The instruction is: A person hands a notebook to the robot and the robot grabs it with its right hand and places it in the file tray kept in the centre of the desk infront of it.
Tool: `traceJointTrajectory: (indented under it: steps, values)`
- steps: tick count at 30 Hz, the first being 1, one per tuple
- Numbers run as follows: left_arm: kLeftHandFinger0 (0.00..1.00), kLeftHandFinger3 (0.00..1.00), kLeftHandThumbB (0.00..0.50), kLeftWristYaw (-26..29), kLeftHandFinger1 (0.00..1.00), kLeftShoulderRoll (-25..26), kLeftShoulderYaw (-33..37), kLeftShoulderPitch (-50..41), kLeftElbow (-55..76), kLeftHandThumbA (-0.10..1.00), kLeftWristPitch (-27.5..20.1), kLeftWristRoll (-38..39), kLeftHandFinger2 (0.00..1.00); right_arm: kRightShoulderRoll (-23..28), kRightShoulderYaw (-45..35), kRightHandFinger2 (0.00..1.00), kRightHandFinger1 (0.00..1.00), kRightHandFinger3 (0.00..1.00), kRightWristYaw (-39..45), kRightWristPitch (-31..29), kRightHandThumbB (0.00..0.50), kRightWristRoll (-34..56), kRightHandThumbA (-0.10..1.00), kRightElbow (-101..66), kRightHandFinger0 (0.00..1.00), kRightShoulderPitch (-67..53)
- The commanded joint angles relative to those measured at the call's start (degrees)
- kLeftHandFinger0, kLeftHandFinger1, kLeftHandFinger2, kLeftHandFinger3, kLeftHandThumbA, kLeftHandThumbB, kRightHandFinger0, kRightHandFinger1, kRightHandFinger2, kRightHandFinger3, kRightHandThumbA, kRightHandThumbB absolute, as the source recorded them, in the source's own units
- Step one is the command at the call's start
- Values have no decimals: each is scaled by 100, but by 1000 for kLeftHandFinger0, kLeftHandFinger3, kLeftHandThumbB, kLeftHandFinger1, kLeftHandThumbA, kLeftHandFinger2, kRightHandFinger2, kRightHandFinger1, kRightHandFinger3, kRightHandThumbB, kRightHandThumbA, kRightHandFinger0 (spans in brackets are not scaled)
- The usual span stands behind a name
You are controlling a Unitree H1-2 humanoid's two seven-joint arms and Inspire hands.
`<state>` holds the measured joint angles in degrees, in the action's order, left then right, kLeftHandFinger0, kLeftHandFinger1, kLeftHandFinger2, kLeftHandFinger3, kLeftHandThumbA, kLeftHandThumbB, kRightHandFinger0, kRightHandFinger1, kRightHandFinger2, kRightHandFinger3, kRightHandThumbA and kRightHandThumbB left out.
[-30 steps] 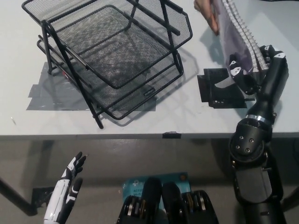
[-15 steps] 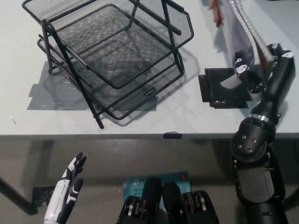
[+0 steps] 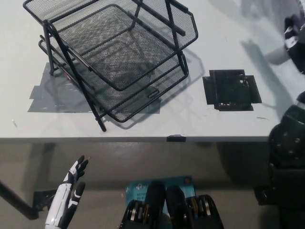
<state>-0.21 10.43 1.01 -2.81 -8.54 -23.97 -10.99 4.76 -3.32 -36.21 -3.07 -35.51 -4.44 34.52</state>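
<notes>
No readable text anywhere. Faint white print on the teal sheet [image 3: 159,187] at bottom centre, too small and blurred to make out. A small pale label on the file tray [image 3: 152,94] front rim, also illegible.

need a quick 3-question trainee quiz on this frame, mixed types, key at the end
1. True or false: a notebook lies in the file tray.
2. Where is the left hand? A) resting on the tray's top tier B) below the desk edge at lower left, open and holding nothing C) gripping the tray's frame
3. Fill in: in the picture, the black tape square lies on the desk to the tray's ___ (left or right).

Key: 1 false; 2 B; 3 right.
</notes>
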Motion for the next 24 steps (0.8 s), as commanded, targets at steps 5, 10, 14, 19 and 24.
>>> traceJointTrajectory:
  steps: [5, 10, 14, 19, 24]
  values:
    - [1000, 1000, 356, -54, 1000, 108, 19, 6, 94, 1000, -90, 4, 1000, 477, 575, 0, 0, 0, 544, -369, 9, -616, 725, -809, 0, 259]
    - [1000, 1000, 355, -108, 1000, 115, 47, 0, 107, 1000, -46, 33, 1000, 764, 846, 6, 0, 53, 566, -586, 0, -1063, 732, -770, 0, 335]
    - [1000, 1000, 359, -147, 1000, 122, 56, -20, 131, 1000, -9, 39, 1000, 1102, 1216, 36, 0, 214, 559, -830, 0, -1664, 641, -593, 0, 475]
    - [1000, 1000, 371, -193, 1000, 142, 76, -29, 103, 1000, -22, 38, 1000, 1454, 1693, 92, 0, 67, 607, -1136, 0, -2205, 715, -372, 0, 774]
    - [1000, 1000, 368, -196, 1000, 140, 105, -97, 111, 1000, -24, 3, 1000, 1557, 2025, 59, 0, 168, 398, -1200, 0, -2702, 801, -66, 0, 1028]
